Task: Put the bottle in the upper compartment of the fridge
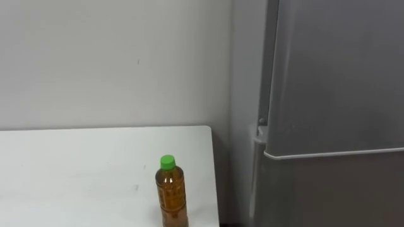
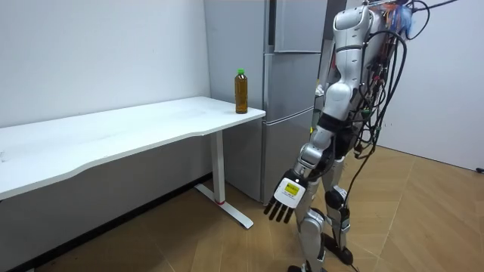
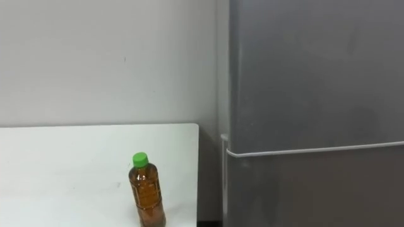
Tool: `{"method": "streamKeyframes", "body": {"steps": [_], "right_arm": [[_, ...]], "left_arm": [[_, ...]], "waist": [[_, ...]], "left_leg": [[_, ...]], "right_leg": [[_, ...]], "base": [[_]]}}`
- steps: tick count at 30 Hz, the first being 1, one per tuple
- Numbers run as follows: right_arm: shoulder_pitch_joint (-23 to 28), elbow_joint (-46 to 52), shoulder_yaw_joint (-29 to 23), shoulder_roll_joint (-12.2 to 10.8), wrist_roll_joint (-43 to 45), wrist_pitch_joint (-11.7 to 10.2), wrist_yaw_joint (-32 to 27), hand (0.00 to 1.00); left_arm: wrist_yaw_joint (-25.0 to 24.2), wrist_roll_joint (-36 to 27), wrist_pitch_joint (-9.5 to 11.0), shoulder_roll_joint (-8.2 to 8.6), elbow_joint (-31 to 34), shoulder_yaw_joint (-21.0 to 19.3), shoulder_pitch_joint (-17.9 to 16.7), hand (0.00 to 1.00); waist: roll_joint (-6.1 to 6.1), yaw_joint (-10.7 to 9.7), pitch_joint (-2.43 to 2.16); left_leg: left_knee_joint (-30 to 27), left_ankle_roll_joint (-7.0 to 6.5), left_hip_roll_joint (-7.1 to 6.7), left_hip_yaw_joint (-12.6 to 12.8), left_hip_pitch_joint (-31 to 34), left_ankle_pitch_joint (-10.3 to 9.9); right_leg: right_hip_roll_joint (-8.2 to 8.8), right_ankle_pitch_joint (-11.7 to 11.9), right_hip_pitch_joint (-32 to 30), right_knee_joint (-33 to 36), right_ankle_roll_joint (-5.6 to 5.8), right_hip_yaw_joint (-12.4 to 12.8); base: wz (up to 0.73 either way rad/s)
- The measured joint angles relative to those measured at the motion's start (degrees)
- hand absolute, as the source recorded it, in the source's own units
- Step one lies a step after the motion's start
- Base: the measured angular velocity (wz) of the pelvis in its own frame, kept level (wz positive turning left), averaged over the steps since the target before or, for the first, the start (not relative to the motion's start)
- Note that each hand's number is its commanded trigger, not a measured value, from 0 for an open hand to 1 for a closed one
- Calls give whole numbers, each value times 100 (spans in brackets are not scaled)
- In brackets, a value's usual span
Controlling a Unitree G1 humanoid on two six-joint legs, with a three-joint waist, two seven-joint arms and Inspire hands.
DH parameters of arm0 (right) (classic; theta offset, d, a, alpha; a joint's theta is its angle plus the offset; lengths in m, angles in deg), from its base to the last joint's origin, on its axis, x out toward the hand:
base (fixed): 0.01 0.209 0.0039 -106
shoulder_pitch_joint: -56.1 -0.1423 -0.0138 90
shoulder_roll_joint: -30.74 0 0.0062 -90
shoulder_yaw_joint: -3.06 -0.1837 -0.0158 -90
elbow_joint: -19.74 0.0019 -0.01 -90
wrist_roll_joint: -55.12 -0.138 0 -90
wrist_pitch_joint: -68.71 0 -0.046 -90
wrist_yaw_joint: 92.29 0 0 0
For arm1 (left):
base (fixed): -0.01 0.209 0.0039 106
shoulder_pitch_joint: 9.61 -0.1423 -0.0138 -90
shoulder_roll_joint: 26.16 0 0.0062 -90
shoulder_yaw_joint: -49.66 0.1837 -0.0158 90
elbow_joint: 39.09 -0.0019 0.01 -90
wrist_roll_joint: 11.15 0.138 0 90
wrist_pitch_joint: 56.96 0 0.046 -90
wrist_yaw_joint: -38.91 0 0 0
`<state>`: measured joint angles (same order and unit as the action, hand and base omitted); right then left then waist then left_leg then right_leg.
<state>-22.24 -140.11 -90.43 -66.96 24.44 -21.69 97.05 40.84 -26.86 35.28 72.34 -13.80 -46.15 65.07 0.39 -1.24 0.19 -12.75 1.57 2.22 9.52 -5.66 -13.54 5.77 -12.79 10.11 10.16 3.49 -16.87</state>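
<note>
Plainly, the bottle (image 1: 172, 192) stands upright at lower centre, near the surface's (image 1: 76, 170) right edge, with the fridge (image 1: 334, 94) beside it, doors closed. In the room view, what seems the left hand (image 2: 286, 198) hangs lower centre, fingers straight and empty, well below the bottle.

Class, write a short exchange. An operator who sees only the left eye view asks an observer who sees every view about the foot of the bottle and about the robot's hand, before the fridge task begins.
Operator: My view cuts the bottle off at the bottom. Is it standing free?
Observer: Yes. In the room view the bottle stands upright on the table, at the corner next to the fridge, with nothing touching it.
Operator: Where is a hand?
Observer: The left hand hangs low at the robot's side with straight fingers. It holds nothing and is well away from the bottle.
</note>
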Motion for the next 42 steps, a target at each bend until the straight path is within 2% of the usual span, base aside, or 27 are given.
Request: {"method": "streamKeyframes", "body": {"steps": [4, 9, 14, 18, 20, 21, 24, 26, 27, 28, 32, 36, 37, 42], "right_arm": [[-6, 9, -4, 0, 119, -4, -33, 0], [-26, 7, -13, 5, 183, -28, -106, 0], [-21, 36, -19, 57, 221, -82, -115, 0], [41, 126, -131, 83, 335, -91, -129, 0], [-13, 118, -191, 91, 445, -101, -127, 0], [-24, 116, -232, 90, 536, -113, -105, 0], [-14, 125, -233, 84, 602, -206, -68, 0], [-24, 126, -301, 63, 674, -231, -61, 0], [-23, 126, -372, 54, 792, -237, -57, 0], [19, 132, -428, 44, 882, -255, -50, 0], [29, 136, -456, 45, 914, -263, -43, 0], [41, 139, -469, 25, 900, -296, -46, 0], [47, 131, -467, 20, 887, -326, -46, 0], [40, 133, -470, 12, 894, -320, -44, 0]], "left_arm": [[89, -58, 29, 5, 2, 6, -5, 0], [290, -265, 27, 21, 97, -8, 13, 0], [590, -268, 27, 0, 459, -372, 103, 0], [946, -283, 39, -1, 1398, -549, 98, 0], [1063, -340, 141, -3, 1736, -563, 148, 0], [1134, -413, 237, -2, 1902, -573, 191, 0], [1244, -482, 358, -2, 2359, -579, 237, 0], [1328, -429, 366, 6, 2704, -640, 272, 0], [1388, -375, 385, 6, 2942, -683, 302, 0], [1431, -368, 390, 4, 3263, -761, 305, 0], [1533, -309, 458, -32, 4163, -770, 329, 0], [1540, -222, 460, -10, 4973, -765, 379, 0], [1541, -230, 462, -10, 5142, -765, 449, 0], [1534, -282, 468, -11, 5778, -762, 601, 0]], "waist": [[18, 0, 3], [-16, 10, 4], [-119, 29, 24], [-212, 26, 29], [-241, 19, 23], [-246, 11, 21], [-240, -2, 17], [-224, 3, 14], [-247, 3, -11], [-218, 3, -20], [-215, 11, -27], [-223, -11, -12], [-206, -23, 13], [-188, -68, 24]], "left_leg": [[-6, 0, -3, 7, 8, 0], [-37, 0, 0, -30, 12, 0], [-65, -2, 9, -47, 51, -5], [-64, -3, 10, -66, 13, -5], [-61, -5, 10, -55, 5, -4], [-55, -5, 9, -52, 2, -3], [-65, -5, 8, -41, 0, -1], [-83, -6, 8, -42, 16, -1], [-83, -6, 8, -42, 21, -1], [-77, -5, 8, -42, 9, -1], [-76, -5, 8, -40, -3, -1], [-84, -5, 8, -45, -3, -1], [-84, -5, 8, -47, -4, -1], [-86, -5, 7, -53, -13, -1]], "right_leg": [[-5, 1, 0, -34, 1, 9], [-9, 1, -6, -30, 1, -15], [-12, 3, 1, -12, 0, -58], [-9, 4, 21, 47, 0, -59], [-5, 4, 17, 58, -1, -40], [-3, 3, 18, 57, -1, -40], [-2, 3, 13, 52, -1, -30], [-2, 3, -25, 55, -1, -25], [-2, 3, -30, 57, -1, -23], [-2, 3, -18, 56, -1, -21], [-2, 4, 0, 53, 0, -24], [-4, 4, 20, 45, 0, -18], [-3, 4, 46, 46, 0, -18], [-4, 3, 50, 43, 0, -20]], "base": [[0], [2], [3], [2], [-5], [-3], [0], [0], [0], [0], [0], [0], [0], [0]]}}
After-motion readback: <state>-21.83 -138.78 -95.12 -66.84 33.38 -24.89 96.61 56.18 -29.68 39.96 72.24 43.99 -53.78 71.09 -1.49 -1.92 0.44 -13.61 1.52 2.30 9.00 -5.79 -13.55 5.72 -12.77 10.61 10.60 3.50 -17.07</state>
